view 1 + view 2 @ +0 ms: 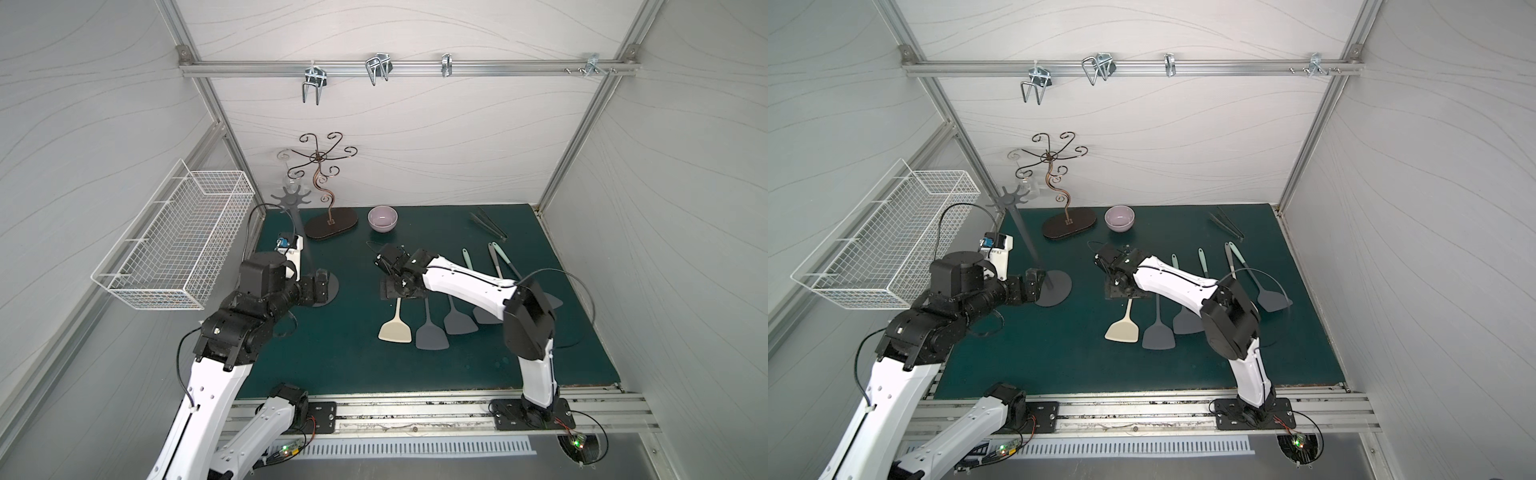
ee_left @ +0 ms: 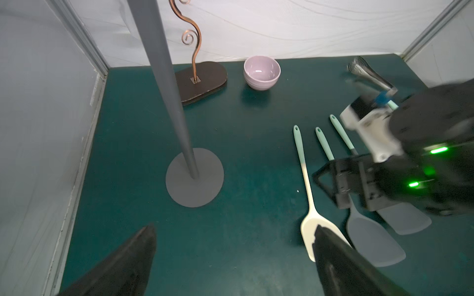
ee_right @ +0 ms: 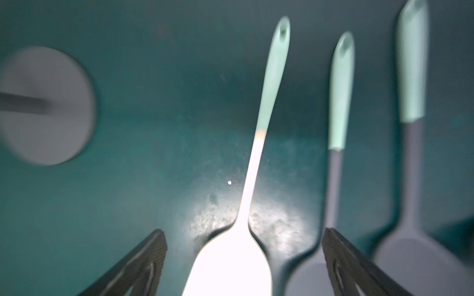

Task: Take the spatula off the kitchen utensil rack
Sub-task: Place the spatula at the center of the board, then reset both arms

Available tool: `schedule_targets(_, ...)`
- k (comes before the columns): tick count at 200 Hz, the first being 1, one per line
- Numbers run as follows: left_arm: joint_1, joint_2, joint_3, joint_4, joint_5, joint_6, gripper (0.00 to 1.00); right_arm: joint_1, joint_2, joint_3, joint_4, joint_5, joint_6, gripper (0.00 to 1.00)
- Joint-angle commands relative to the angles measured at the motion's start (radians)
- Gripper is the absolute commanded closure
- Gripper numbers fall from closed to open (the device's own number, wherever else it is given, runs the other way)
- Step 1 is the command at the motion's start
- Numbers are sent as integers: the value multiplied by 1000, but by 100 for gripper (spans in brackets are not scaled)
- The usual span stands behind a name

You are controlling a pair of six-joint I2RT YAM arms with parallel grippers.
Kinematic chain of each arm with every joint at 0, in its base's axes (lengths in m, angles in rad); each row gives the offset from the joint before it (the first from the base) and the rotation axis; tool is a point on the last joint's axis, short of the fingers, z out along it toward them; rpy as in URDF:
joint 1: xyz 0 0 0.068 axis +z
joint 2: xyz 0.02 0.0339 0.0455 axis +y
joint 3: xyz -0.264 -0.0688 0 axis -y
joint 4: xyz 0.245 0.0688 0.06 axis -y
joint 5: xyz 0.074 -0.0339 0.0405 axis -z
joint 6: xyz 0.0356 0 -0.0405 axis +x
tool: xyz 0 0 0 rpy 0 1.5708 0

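The kitchen utensil rack [image 1: 327, 291] [image 1: 1055, 288] [image 2: 195, 179] [image 3: 46, 105] is a dark grey pole on a flat round base at the mat's left. Nothing hangs from its top pegs [image 1: 291, 200]. A cream spatula [image 1: 395, 328] [image 1: 1122, 329] [image 2: 306, 179] [image 3: 246, 194] with a mint handle lies flat on the green mat. My right gripper [image 1: 401, 293] [image 1: 1126, 291] [image 3: 242, 238] hovers low over its neck, open, its fingers either side and clear of it. My left gripper [image 1: 322, 283] [image 1: 1033, 284] [image 2: 234, 230] stands open and empty high above the mat.
Several grey spatulas [image 1: 432, 334] [image 3: 336, 179] lie in a row to the right of the cream one. A bronze scrolled stand [image 1: 332, 224], a pink bowl [image 1: 382, 219] and tongs [image 1: 488, 225] sit at the back. A white wire basket [image 1: 174, 245] hangs on the left wall.
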Motion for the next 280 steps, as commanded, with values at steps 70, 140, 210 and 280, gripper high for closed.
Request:
schedule_targets(70, 34, 3, -499, 511, -97, -16, 1, -428, -959, -1016, 654, 217, -696, 1)
schedule_targets(140, 139, 234, -642, 957, -205, 86, 1, -818, -1041, -1395, 1222, -75, -772, 1)
schedule_targets(210, 336, 473, -813, 1606, -60, 34, 1, -820, -702, -1476, 1649, -184, -852, 1)
schedule_targets(280, 335, 631, -734, 1669, 124, 60, 1, -844, -319, -1373, 1867, -238, -799, 1)
